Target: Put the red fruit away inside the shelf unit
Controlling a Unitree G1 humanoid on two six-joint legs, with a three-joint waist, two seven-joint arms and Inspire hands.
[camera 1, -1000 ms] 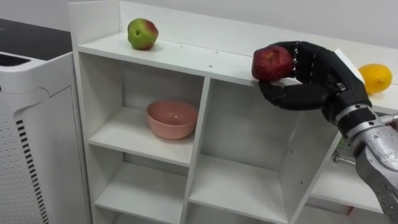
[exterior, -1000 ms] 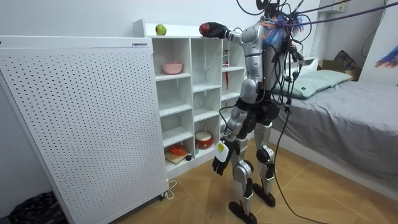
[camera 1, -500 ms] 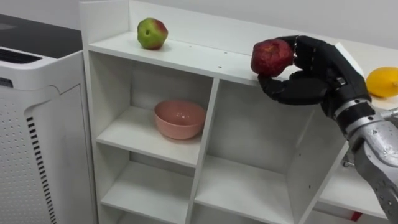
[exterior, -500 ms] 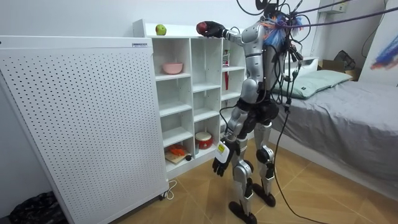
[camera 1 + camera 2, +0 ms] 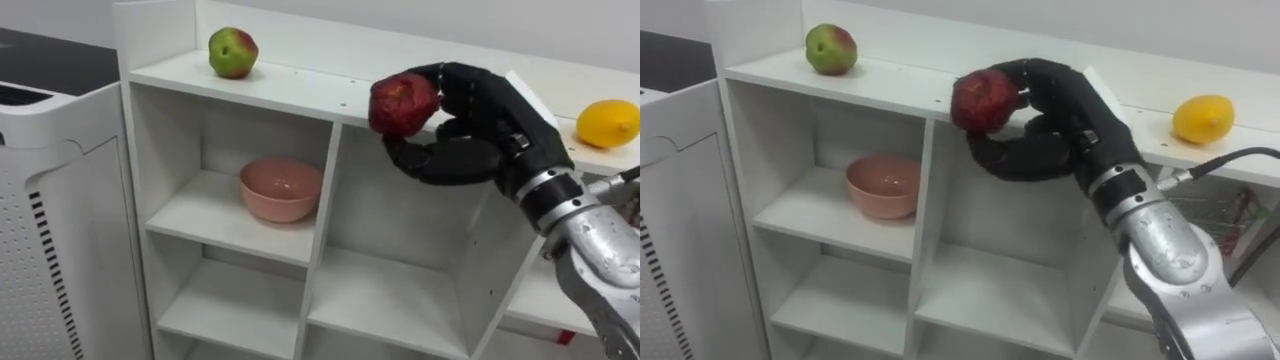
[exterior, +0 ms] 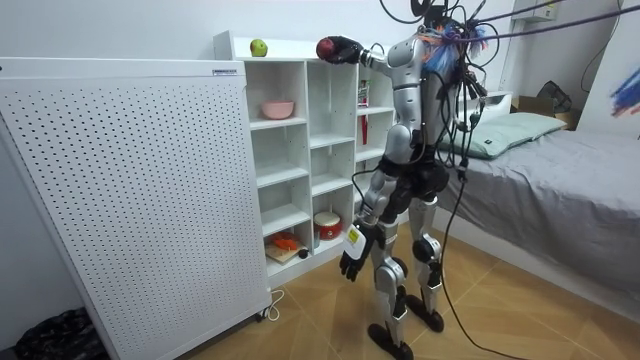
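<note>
My right hand [image 5: 488, 125] is shut on a dark red apple [image 5: 403, 104] and holds it in front of the front edge of the white closet's top [image 5: 290, 88], above the middle divider. A green and red apple [image 5: 232, 52] rests on that top at the far left, and a yellow fruit [image 5: 607, 123] lies on it to the right, behind my wrist. In the room view I stand upright facing the closet [image 6: 300, 150], with my left hand [image 6: 350, 265] hanging by my thigh.
A pink bowl [image 5: 281, 189] sits in the upper left compartment; the compartments just below and beside it are bare. A white perforated panel [image 5: 50, 200] stands against the closet's left side. Low shelves hold a red pot [image 6: 327, 224]. A bed [image 6: 560, 170] lies behind me.
My right hand has carried the red apple leftward along the top's front edge, closer to the green apple. The eye view has swung slightly.
</note>
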